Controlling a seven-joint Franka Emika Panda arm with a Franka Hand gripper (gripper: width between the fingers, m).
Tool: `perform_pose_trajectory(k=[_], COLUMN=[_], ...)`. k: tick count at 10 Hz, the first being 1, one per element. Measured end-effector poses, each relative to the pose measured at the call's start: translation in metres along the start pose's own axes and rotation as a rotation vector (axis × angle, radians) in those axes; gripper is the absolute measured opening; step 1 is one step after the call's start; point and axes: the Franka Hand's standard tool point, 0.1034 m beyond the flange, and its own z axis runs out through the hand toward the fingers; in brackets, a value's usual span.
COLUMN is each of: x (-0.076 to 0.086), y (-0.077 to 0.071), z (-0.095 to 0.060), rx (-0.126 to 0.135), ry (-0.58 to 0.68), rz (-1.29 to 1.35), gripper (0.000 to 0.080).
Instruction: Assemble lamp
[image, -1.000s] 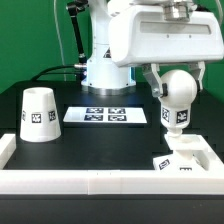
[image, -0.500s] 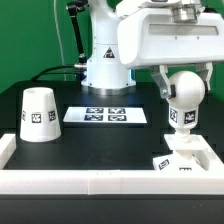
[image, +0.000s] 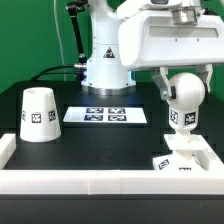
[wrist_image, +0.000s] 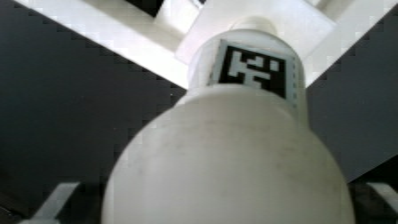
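My gripper (image: 184, 88) is shut on the white ball-shaped bulb (image: 184, 90), held neck down. The tagged neck (image: 181, 120) hangs just above the flat square base (image: 183, 160), which lies at the exterior view's right inside the white frame. In the wrist view the bulb (wrist_image: 222, 150) fills the picture, its tagged neck (wrist_image: 253, 68) pointing at the base (wrist_image: 338, 30); my fingertips (wrist_image: 50, 200) flank the ball. The tapered cone shade (image: 38, 112) stands upright at the exterior view's left, apart from me.
The marker board (image: 106, 116) lies flat on the black table between the shade and the base. A white frame wall (image: 90, 180) runs along the front edge and both sides. The robot's white pedestal (image: 105, 68) stands behind.
In the first half second my gripper moved with the bulb toward the exterior view's right, over the base. Since then it has lowered the bulb slightly.
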Motion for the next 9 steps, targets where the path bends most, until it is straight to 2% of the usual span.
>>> perform_pose_trajectory(k=[8,9], x=[-0.0051,-0.0052], y=[-0.0033,-0.0033], z=[0.0052,0.0052], rx=[0.004,0.004], ry=[-0.007,-0.007], rz=[-0.001,-0.001], gripper=[0.0589,0.0681])
